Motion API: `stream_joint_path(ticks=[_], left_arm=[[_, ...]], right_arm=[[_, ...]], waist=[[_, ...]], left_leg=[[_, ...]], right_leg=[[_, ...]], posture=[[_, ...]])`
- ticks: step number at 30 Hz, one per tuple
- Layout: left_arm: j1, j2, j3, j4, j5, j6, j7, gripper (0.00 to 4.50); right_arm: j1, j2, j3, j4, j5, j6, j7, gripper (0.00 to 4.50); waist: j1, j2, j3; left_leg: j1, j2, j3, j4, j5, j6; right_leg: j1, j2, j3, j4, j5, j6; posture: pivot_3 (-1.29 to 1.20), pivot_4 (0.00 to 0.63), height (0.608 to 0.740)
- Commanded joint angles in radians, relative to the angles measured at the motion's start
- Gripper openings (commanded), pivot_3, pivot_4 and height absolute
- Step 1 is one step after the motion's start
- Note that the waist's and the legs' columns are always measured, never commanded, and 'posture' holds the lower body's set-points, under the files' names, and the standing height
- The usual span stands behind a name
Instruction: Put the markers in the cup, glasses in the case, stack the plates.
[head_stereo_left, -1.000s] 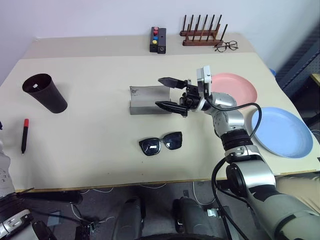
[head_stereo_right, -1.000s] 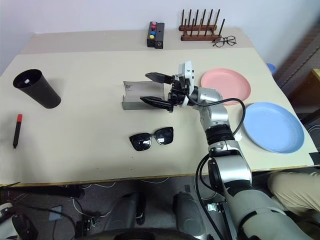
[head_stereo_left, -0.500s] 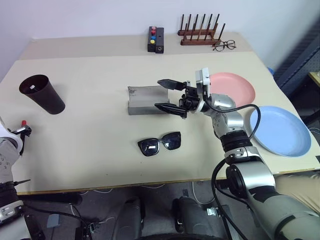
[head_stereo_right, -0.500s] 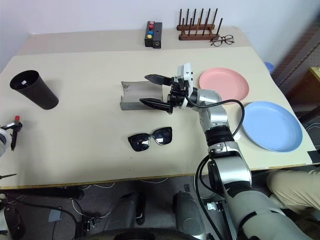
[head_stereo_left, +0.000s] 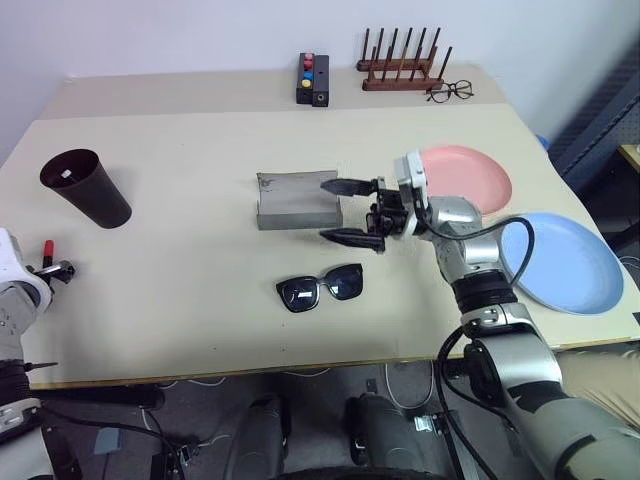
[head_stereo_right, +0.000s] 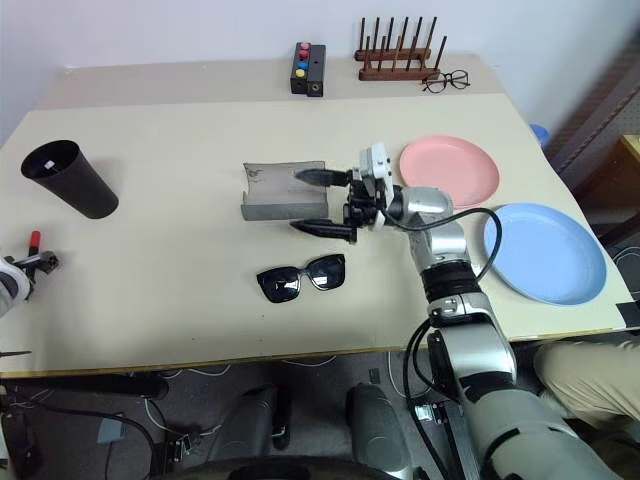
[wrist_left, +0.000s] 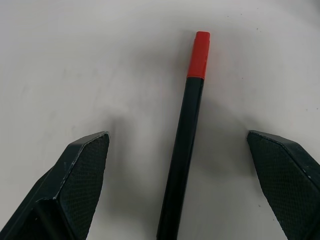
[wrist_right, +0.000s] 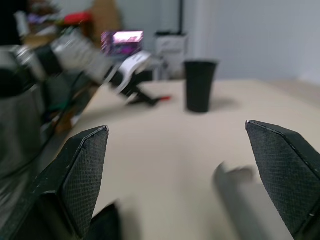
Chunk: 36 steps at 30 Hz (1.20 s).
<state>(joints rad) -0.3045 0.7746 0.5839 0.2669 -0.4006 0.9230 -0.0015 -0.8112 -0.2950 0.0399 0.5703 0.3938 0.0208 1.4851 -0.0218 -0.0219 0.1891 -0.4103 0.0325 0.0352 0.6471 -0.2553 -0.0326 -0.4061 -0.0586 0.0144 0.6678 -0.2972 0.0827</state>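
Note:
A black marker (wrist_left: 182, 145) with a red cap lies on the table at the far left, between the fingers of my open left gripper (wrist_left: 177, 139); neither finger touches it. The dark cup (head_stereo_left: 85, 188) stands upright behind it, with a small white tip showing in its mouth. The grey case (head_stereo_left: 297, 200) lies open mid-table. My right gripper (head_stereo_left: 342, 211) hovers open at its right end, pointing left and holding nothing. The black sunglasses (head_stereo_left: 320, 288) lie in front of the case. A pink plate (head_stereo_left: 470, 175) and a light blue plate (head_stereo_left: 565, 262) lie apart on the right.
A small black box with coloured buttons (head_stereo_left: 314, 79), a wooden peg rack (head_stereo_left: 402, 70) and thin wire-framed spectacles (head_stereo_left: 452, 93) sit along the table's far edge. The near table edge (head_stereo_left: 250, 365) runs just in front of the sunglasses.
My left gripper has come in from the left edge and lowered around the red-capped marker. The right gripper has drifted slightly toward the near edge, still open.

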Motion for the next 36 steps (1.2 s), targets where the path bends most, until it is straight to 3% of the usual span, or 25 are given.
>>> stream_joint_path(ticks=[1, 8, 36], left_arm=[[-0.003, 0.021, 0.008, 0.013, 0.027, -0.007, -0.02, 4.47], [-0.016, 0.021, 0.002, 0.026, 0.046, -0.015, -0.05, 4.47], [-0.009, 0.015, 0.007, 0.04, 0.076, -0.027, -0.134, 4.47]], right_arm=[[0.021, -0.035, 0.056, -0.044, -0.033, -0.035, 0.09, 4.5], [0.014, -0.046, 0.09, -0.009, -0.057, -0.077, 0.129, 4.5], [-0.117, 0.024, -0.016, 0.123, -0.014, -0.088, 0.049, 4.5]], waist=[[0.0, 0.0, 0.0], [0.0, 0.0, 0.0], [0.001, 0.0, 0.0]], left_leg=[[0.0, 0.0, 0.0, 0.0, 0.0, 0.0], [0.0, 0.0, 0.0, 0.0, 0.0, 0.0], [0.0, -0.001, 0.0, 0.0, 0.0, 0.0]], right_leg=[[0.0, 0.0, 0.0, 0.0, 0.0, 0.0], [0.0, 0.0, 0.0, 0.0, 0.0, 0.0], [0.0, -0.002, -0.001, 0.0, 0.0, 0.0]], posture=[[0.0, 0.15, 0.74], [0.0, 0.15, 0.74], [0.0, 0.15, 0.74]])
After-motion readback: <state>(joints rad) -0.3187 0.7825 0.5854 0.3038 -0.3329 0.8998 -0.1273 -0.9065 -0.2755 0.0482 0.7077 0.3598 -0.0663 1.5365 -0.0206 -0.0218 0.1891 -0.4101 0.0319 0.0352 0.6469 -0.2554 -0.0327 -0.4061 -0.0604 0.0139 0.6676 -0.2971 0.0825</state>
